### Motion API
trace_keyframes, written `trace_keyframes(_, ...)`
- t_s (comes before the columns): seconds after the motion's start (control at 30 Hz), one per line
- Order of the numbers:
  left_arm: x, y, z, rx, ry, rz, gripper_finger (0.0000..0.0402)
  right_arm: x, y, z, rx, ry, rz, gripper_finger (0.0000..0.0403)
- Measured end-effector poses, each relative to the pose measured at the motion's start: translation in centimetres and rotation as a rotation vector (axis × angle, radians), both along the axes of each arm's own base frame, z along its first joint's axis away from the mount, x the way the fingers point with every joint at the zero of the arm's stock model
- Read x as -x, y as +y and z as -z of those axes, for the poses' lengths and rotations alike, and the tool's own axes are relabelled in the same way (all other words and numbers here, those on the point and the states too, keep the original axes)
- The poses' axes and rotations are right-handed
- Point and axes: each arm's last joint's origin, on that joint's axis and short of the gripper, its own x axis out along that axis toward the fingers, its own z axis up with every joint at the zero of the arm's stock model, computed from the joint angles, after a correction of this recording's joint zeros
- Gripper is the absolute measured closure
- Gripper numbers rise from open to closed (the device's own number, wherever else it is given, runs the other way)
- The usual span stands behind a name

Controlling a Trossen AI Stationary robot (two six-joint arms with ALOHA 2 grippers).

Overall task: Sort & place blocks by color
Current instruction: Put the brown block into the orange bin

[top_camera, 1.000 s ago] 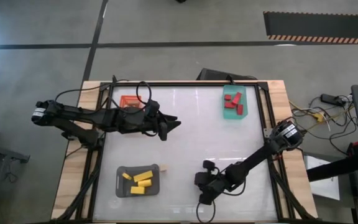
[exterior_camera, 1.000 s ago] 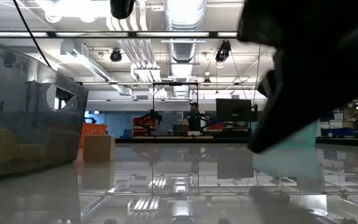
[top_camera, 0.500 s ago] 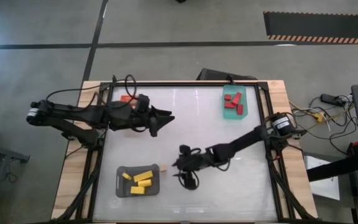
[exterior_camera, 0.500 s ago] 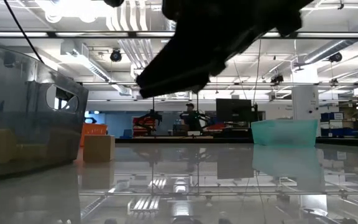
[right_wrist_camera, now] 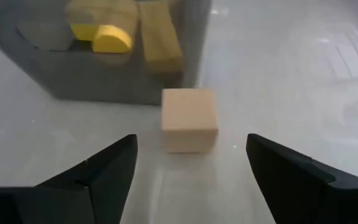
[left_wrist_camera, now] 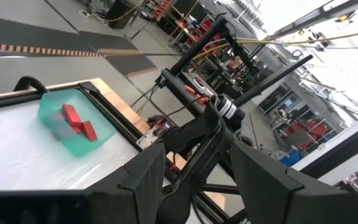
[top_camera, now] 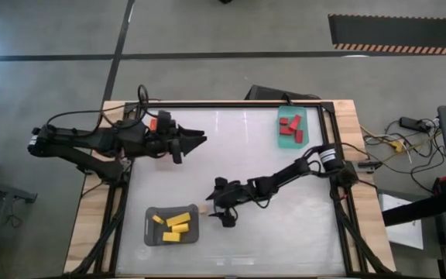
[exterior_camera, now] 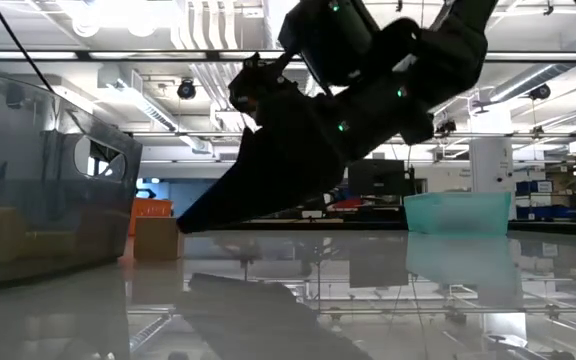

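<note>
A pale tan block [right_wrist_camera: 189, 119] lies on the table just outside the grey tray [right_wrist_camera: 110, 74], which holds several yellow blocks [right_wrist_camera: 109, 37]. My right gripper [right_wrist_camera: 190, 142] is open, low over the table, and points at the tan block. Its fingertips stand on either side of the block's near face without touching it. In the high view the tan block [top_camera: 204, 208] sits by the grey tray's [top_camera: 149, 232] right wall, with my right gripper [top_camera: 217, 208] beside it. My left gripper [top_camera: 196, 139] hangs open with nothing in it, above the far left of the table.
A green tray [top_camera: 304, 116] with red blocks [top_camera: 289, 128] stands at the far right. An orange tray [top_camera: 158, 122] shows partly under my left arm at the far left. The middle and near right of the table are bare.
My right gripper has swung from the table's near edge toward the left and a little farther in, and now faces the tan block by the grey tray. My left gripper has drawn back toward the table's far left and risen.
</note>
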Motion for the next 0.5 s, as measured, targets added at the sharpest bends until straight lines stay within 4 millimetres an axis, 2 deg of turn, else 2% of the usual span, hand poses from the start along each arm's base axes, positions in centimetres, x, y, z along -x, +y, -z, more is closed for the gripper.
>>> trace_keyframes(0.23,0.7,0.1,-0.5,0.003,-0.023,-0.005,0.0233,-0.8,0.2,1.9,-0.038,-0.078,-0.032,0.0115)
trace_keyframes(0.5,0.7,0.2,-0.5,0.002,-0.023,-0.025,0.0233,-1.9,0.3,2.6,-0.016,-0.127,-0.047,0.0145)
